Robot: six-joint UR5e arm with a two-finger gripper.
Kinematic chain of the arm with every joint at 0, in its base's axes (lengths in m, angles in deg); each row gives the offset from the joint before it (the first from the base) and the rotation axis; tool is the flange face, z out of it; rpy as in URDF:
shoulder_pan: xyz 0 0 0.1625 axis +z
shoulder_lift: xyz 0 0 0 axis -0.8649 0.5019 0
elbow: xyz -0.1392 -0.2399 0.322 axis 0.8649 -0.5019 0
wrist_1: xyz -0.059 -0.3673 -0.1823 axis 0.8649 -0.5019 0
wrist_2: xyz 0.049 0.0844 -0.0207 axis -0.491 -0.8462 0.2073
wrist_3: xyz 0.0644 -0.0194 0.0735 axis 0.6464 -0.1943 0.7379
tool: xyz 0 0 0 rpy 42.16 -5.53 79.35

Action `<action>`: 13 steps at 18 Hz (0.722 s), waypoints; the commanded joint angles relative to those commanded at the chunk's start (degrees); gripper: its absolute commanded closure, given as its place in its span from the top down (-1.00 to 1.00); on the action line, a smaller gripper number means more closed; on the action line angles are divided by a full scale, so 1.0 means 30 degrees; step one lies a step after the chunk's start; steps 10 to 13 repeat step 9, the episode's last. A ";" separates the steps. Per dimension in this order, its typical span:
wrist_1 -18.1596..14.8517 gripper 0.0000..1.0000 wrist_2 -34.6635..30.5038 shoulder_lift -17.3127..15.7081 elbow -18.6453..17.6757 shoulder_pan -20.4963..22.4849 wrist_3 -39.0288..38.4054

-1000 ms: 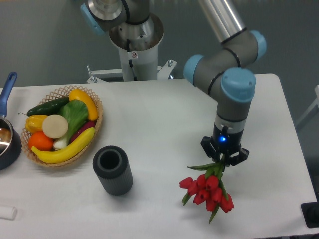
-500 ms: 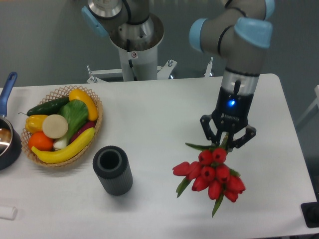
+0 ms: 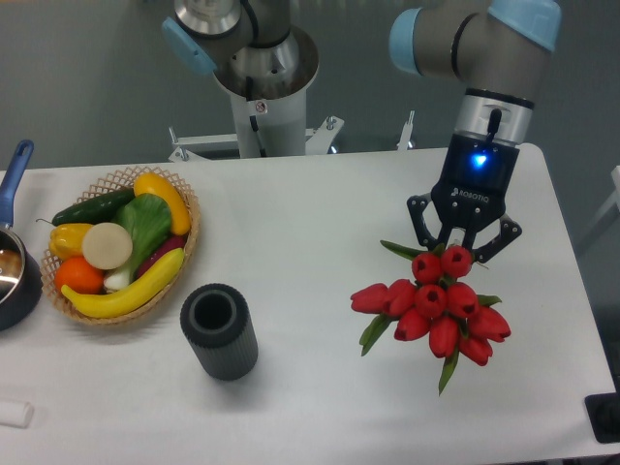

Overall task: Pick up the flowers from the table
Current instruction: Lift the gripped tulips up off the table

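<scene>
1. Our gripper (image 3: 462,244) hangs over the right half of the table (image 3: 310,223), pointing down at a slant, a blue light lit on its body.
2. Its two fingers are drawn in tight on the flowers (image 3: 436,308), pinching them at the top, where the stems sit hidden behind the jaws.
3. The flowers hang below the gripper, red buds spread out in a cluster and green leaves poking out at the top left, the lower left and the bottom.
4. We cannot tell from this single view how far the buds are from the table; they appear against its white top, nearer the right edge than the middle and short of the front edge.
5. A dark ribbed cylinder (image 3: 219,331) with an open top stands upright left of the flowers, well apart from them, toward the front edge.
6. A woven basket (image 3: 190,208) sits near the left edge, just behind and left of the cylinder; it holds a banana, an orange, a cucumber, yellow peppers and some greens.
7. A dark pan (image 3: 14,276) with a blue handle is cut off by the left edge, beside the basket.
8. A small white object (image 3: 15,414) lies at the front left corner.
9. The arm's base (image 3: 262,68) stands behind the table's back edge.
</scene>
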 joint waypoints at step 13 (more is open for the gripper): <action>0.0029 -0.54 0.1027 0.0029 0.0205 0.0352 0.0058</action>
